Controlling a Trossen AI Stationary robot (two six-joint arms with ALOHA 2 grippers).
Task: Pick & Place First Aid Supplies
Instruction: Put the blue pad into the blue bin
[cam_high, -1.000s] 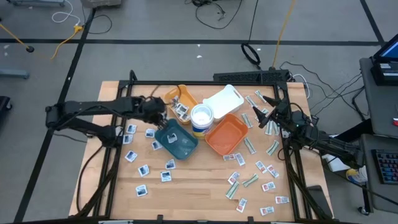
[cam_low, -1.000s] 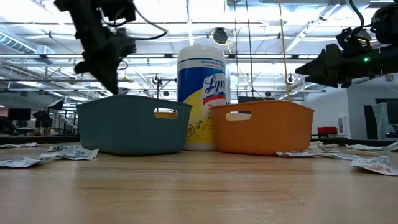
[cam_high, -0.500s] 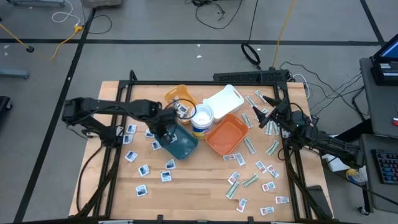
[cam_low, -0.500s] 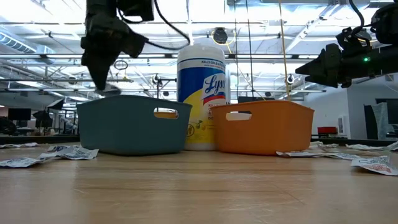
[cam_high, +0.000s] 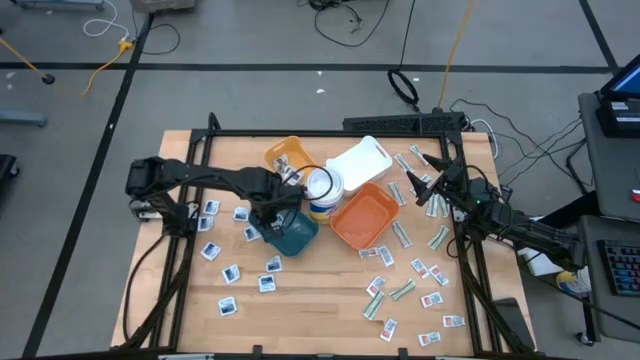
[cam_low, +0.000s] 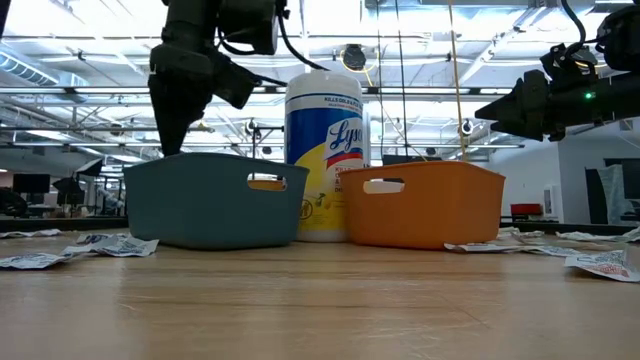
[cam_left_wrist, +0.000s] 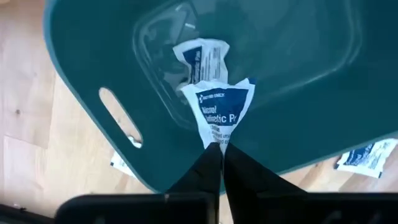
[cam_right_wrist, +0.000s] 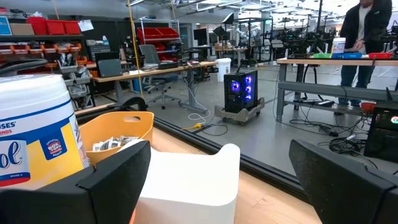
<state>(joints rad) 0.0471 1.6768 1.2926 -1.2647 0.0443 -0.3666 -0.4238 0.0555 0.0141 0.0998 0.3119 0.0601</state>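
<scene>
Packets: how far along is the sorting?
Early. Done: one packet lies in the teal tray, a few in the yellow tray. In hand: left hand pinches a blue-marked packet over the teal tray. Left: dozens of packets on the table.

Robotics lab or workshop, large open hall. Wooden bench (cam_high: 300, 300) on grey floor (cam_high: 250, 40) marked with black tape; loose cables (cam_high: 340, 15) at 12 o'clock. Beyond the bench: work desks (cam_right_wrist: 155, 70) with chairs, red bins (cam_right_wrist: 59, 26) on shelving, a lit computer tower (cam_right_wrist: 239, 87), ceiling trusses (cam_low: 420, 60), a person (cam_right_wrist: 367, 28) standing at a far table.
</scene>
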